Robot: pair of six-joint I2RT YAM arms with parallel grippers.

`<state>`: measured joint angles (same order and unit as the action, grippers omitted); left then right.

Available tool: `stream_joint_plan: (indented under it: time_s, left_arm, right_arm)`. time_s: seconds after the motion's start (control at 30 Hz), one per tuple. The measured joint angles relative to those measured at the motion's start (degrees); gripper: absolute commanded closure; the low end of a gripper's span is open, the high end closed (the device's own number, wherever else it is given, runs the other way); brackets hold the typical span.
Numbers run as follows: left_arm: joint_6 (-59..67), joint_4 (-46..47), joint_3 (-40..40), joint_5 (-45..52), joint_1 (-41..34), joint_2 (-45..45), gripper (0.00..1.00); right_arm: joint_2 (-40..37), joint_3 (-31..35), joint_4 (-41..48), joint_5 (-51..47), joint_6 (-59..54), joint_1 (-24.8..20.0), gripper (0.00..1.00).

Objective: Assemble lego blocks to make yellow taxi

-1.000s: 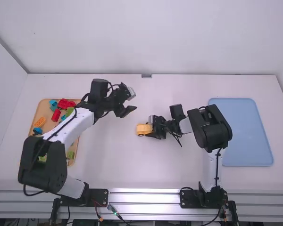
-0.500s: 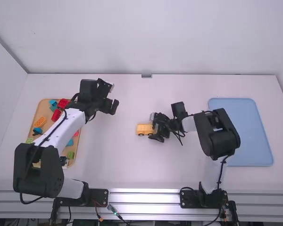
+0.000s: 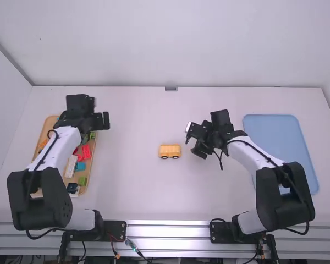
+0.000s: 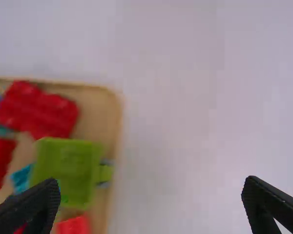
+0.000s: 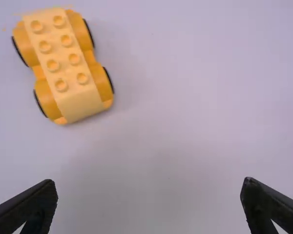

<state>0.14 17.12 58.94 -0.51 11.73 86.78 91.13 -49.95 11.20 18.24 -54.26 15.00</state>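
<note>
1. Both of my grippers empty. Left gripper (image 4: 151,187): fingers spread wide, nothing between them, at the inner edge of the parts tray (image 3: 93,165). Right gripper (image 5: 149,187): same wide spread, no hold on anything, above the table (image 3: 137,192).
2. Yellow car (image 3: 170,151): upright on its wheels mid-table, between the two arms, just beside my right gripper and not touching it. Well apart from the left.
3. Build, from the right wrist: paler yellow studded brick (image 5: 58,63) lying lengthwise along the wheeled base, looks square to it. Top studs bare.
4. Parts in tray: green block (image 4: 66,170), red block (image 4: 39,109), others in mixed colours. Blue tray (image 3: 278,132) at my far right.
5. Step in hand, my reading: brick-on-base joining looks done; the assembly goes on, my left arm heading to the parts tray for another piece. Cannot tell from here whether the brick is pressed fully home.
6. Next move: keep both grippers off the car and take another piece from the parts tray with the left one. If a seam shows, steady the base with one gripper and press straight down with the other; a sideways push would likely set the wheels rolling.
</note>
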Motion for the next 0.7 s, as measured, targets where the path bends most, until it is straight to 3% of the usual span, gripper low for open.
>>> stream_joint_plan:
  time_s: [0.17, 0.37, 0.47, 0.67, 0.7]
  left_arm:
    - [-2.1, 10.9, 5.0, -1.9, 10.7, 2.3, 0.01]
    - [0.1, 22.9, 22.0, -2.4, 21.7, 12.4, 0.01]
    - [8.2, 29.5, 33.8, 0.0, 26.4, 22.0, 0.01]
    - [24.2, 36.0, 45.2, 0.3, 29.5, 34.3, 0.0]
    - [27.0, 36.1, 46.2, 0.2, 29.7, 35.7, 0.05]
  right_arm:
    - [0.0, 0.0, -1.9, -1.2, -0.2, 0.1, 0.01]
    - [0.0, 0.0, -3.3, -1.6, 0.0, 0.1, 0.01]
    - [0.0, 0.0, -3.5, -1.8, -0.3, 0.1, 0.01]
    - [0.0, 0.0, -3.5, -1.9, -1.5, 0.1, 0.01]
    - [0.0, 0.0, -3.5, -1.9, -1.6, 0.1, 0.01]
